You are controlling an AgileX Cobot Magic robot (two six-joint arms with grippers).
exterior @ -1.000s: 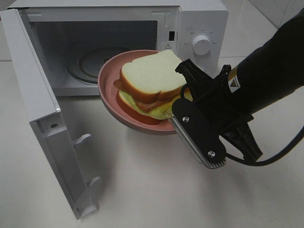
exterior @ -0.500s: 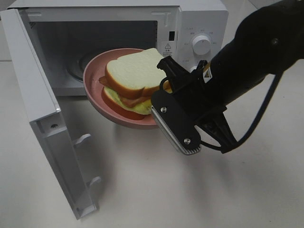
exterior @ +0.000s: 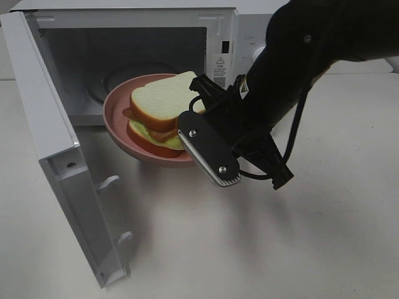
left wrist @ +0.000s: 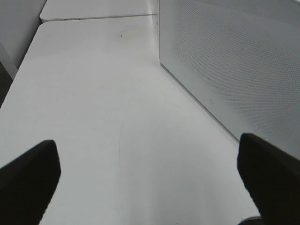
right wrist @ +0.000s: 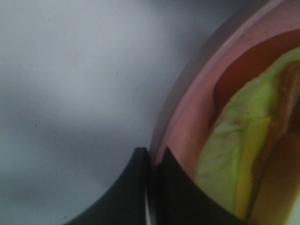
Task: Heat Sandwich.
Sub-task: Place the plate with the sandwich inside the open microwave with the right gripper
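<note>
High view: the microwave (exterior: 218,37) is at the far left, its door (exterior: 43,143) swung wide to the left. My right gripper (exterior: 187,128) is clamped narrow on the right rim of the pink plate (exterior: 115,118). The sandwich (exterior: 159,103) sits on that plate, and the plate hangs off the table (exterior: 187,249) right at the oven mouth, far edge about at the threshold. It looks a bit tipped toward the near side. The left arm isn't in this view.

Left wrist view: the left gripper (left wrist: 147,159) is spread wide and holds nothing. Below it is bare table (left wrist: 93,93), with the microwave's perforated side wall (left wrist: 234,61) beside it.

Right wrist view: the right gripper (right wrist: 151,164) has its tips pinched on the plate rim (right wrist: 187,108), one each side. The sandwich (right wrist: 220,159), green filling showing, is just inside the rim, with table (right wrist: 70,70) blurred underneath.

Step, as I judge it: loading the oven, roughly midway. Next I need to push the plate further in and level, then lower it onto the oven floor and release. The arm has to back out clear of the frame before the door gets shut. Risk is the sandwich sliding if the tilt grows.
</note>
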